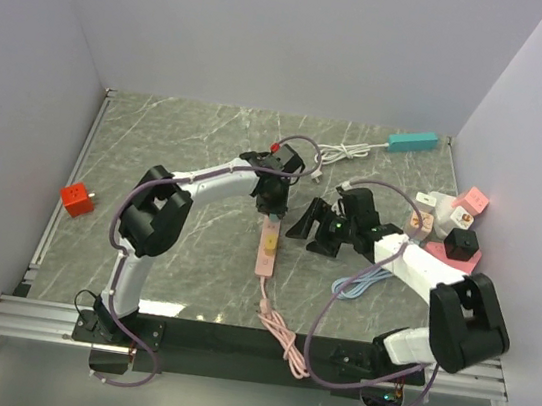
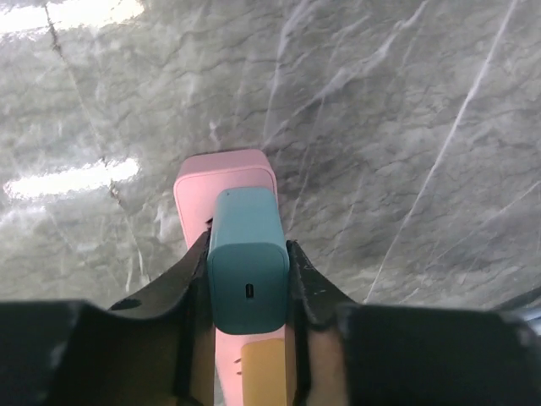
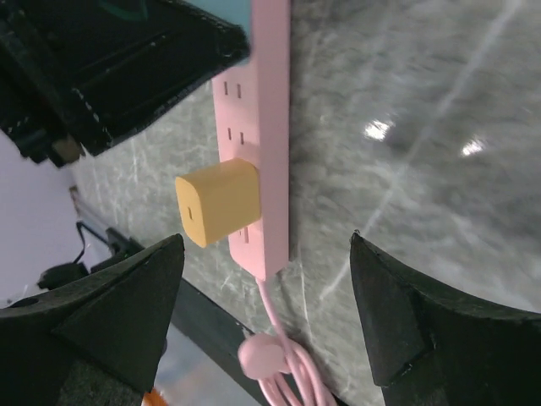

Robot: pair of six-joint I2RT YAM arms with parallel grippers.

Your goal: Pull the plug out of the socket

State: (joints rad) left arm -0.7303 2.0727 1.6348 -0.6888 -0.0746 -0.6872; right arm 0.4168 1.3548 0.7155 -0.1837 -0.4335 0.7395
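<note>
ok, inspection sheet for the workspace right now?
Surface: grey marble tabletop, light glare.
Job's things: pink power strip lying flat; teal square plug and yellow square plug seated in it.
Clutter: red cube adapter left; teal power strip at back; pink, white, black adapters heaped right.
Grippers: left gripper shut on teal plug; right gripper open near yellow plug.
Cables: pink cord to near edge; white cable at back; pale coil at right.
Surroundings: plain white walls.

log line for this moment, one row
left gripper: shut on teal plug | teal plug: in strip | right gripper: open, near yellow plug | step: not yet pulled
</note>
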